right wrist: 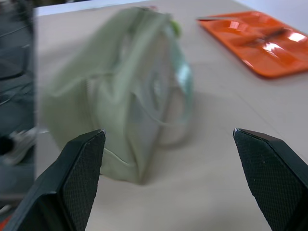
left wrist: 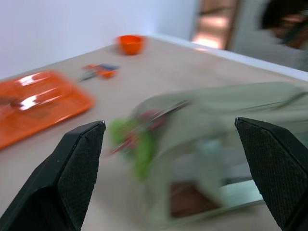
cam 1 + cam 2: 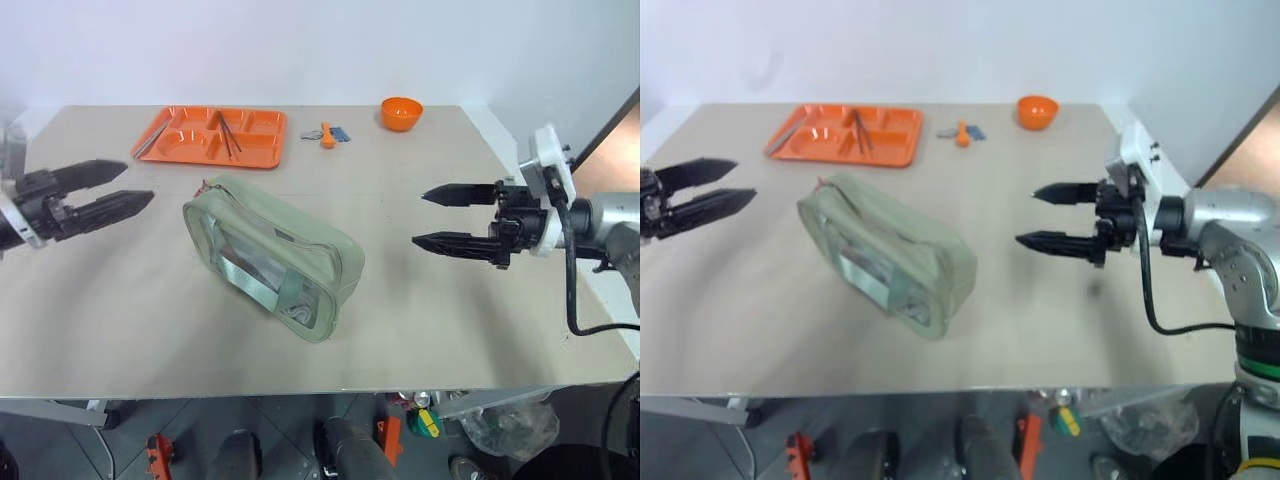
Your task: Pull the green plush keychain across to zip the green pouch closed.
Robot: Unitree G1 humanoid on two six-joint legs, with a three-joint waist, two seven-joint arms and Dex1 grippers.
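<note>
Both grippers wide open, flanking pouch, nothing held yet.
Green pouch (image 3: 272, 257) lies mid-tabletop (image 3: 450, 320) btwn left gripper (image 3: 135, 184) & right gripper (image 3: 420, 217); green plush keychain (image 2: 137, 144) at its end nearest left gripper, prob. for the pull.

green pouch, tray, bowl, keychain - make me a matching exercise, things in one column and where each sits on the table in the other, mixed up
Things:
1. green pouch
2. orange tray
3. orange bowl
4. green plush keychain

Places:
A. far edge of the table, toward the robot's right
B. at the pouch's end nearest the left gripper
C. middle of the table, lying at an angle between the two grippers
D. far edge of the table, toward the robot's left

Pairs: 1-C, 2-D, 3-A, 4-B
</note>
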